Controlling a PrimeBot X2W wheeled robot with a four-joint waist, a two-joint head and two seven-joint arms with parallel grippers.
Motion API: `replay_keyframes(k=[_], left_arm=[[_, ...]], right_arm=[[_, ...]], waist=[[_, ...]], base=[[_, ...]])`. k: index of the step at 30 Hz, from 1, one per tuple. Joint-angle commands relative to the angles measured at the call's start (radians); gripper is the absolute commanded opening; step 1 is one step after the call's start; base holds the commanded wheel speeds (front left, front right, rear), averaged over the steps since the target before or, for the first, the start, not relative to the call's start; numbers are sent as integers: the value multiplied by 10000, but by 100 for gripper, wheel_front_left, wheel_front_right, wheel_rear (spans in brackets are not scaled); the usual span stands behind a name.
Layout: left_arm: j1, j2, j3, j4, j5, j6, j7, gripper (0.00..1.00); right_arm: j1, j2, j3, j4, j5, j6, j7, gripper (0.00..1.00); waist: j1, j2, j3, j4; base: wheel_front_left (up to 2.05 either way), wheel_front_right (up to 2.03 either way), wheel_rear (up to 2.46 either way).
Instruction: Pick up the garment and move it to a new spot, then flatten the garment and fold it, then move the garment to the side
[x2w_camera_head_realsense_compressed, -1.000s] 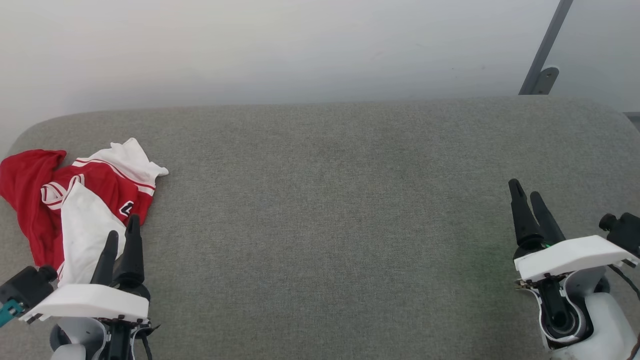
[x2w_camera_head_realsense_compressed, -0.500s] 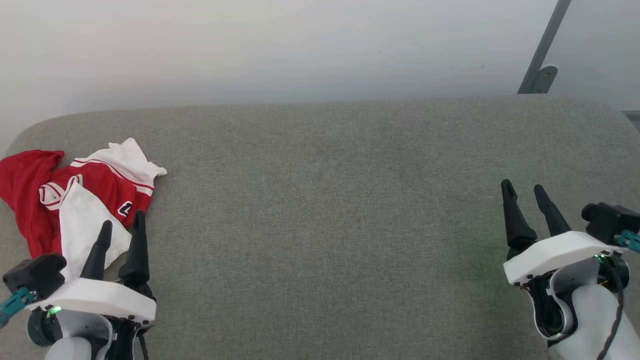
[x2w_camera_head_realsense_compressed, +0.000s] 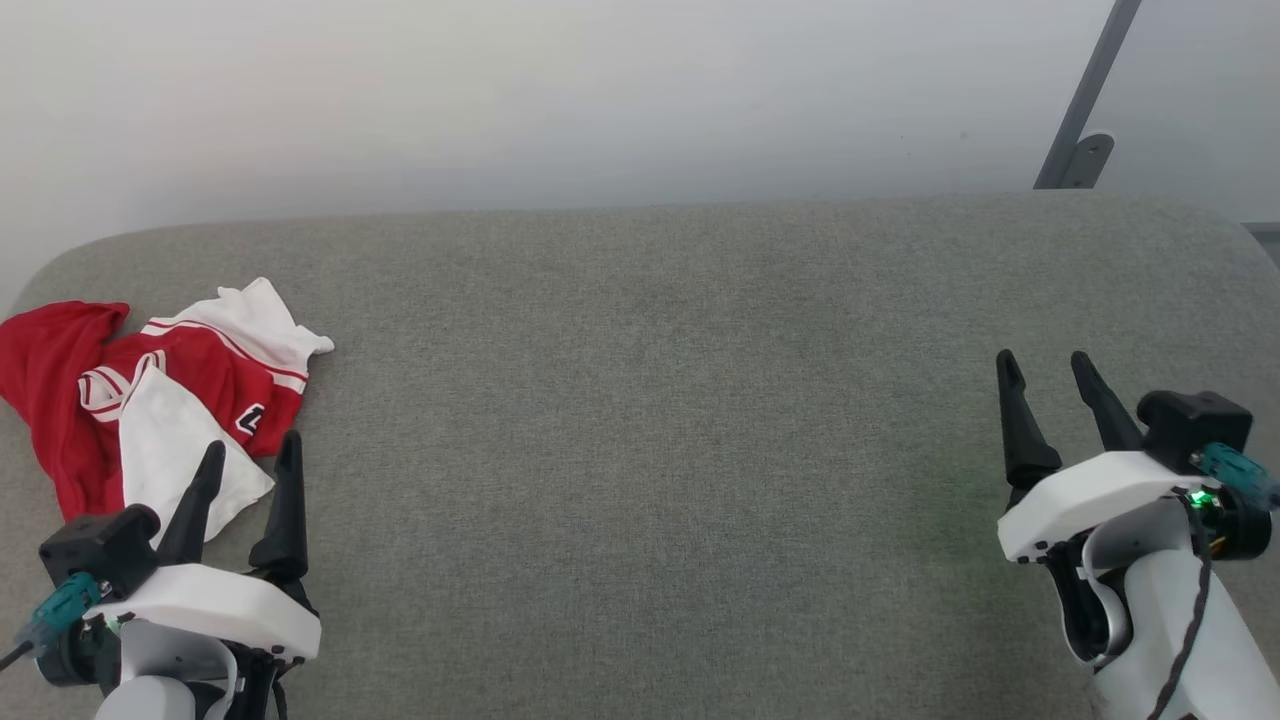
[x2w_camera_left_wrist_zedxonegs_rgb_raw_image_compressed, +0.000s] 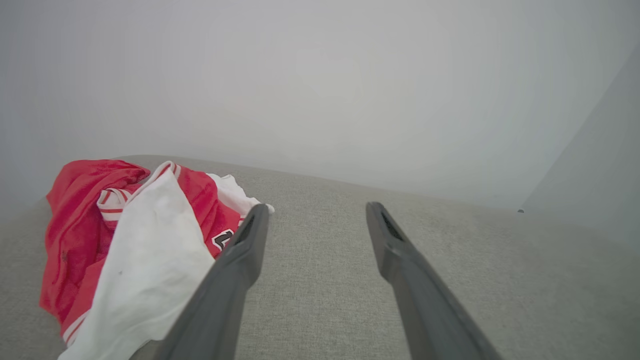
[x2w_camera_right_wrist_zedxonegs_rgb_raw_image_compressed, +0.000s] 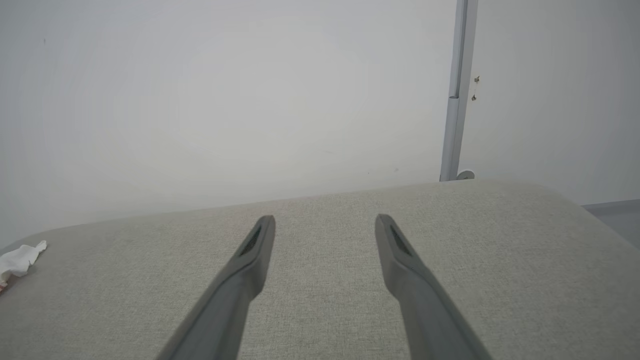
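A bare lab or test room, it seems: a tabletop (x2w_camera_head_realsense_compressed: 640, 400) covered in grey woven cloth spans the lower frame, a blank white wall (x2w_camera_head_realsense_compressed: 500, 90) stands behind it, and a grey metal post (x2w_camera_head_realsense_compressed: 1095, 80) with a bracket (x2w_camera_head_realsense_compressed: 1088, 158) rises at the upper right.

Our right gripper (x2w_camera_right_wrist_zedxonegs_rgb_raw_image_compressed: 325, 220) holds its two dark fingers (x2w_camera_right_wrist_zedxonegs_rgb_raw_image_compressed: 240, 285) spread wide apart, and between them we see the grey woven top of the desk (x2w_camera_right_wrist_zedxonegs_rgb_raw_image_compressed: 500, 250). Well off to the gripper's left, a small crumpled white corner of the garment (x2w_camera_right_wrist_zedxonegs_rgb_raw_image_compressed: 20, 252) lies on the desk. Beyond the fingertips rises a pale wall (x2w_camera_right_wrist_zedxonegs_rgb_raw_image_compressed: 200, 100). Ahead and to the gripper's right, a grey pole (x2w_camera_right_wrist_zedxonegs_rgb_raw_image_compressed: 457, 100) stands upright behind the desk's far edge.
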Motion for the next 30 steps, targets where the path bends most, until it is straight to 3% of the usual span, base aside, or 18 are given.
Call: replay_keyframes(k=[1,30], left_arm=[[-8,142,-22,-28,279,-45,-129,100],[-205,445,-133,1016,1137,-344,-769,100]], right_arm=[[-318,-37,58,53,-396,-1,-132,100],[-809,-248,220,1021,-2462,0,-779,100]], waist=[[-1,0,-20,-4],[-1,0,36,0]], base=[[0,0,0],[0,0,0]])
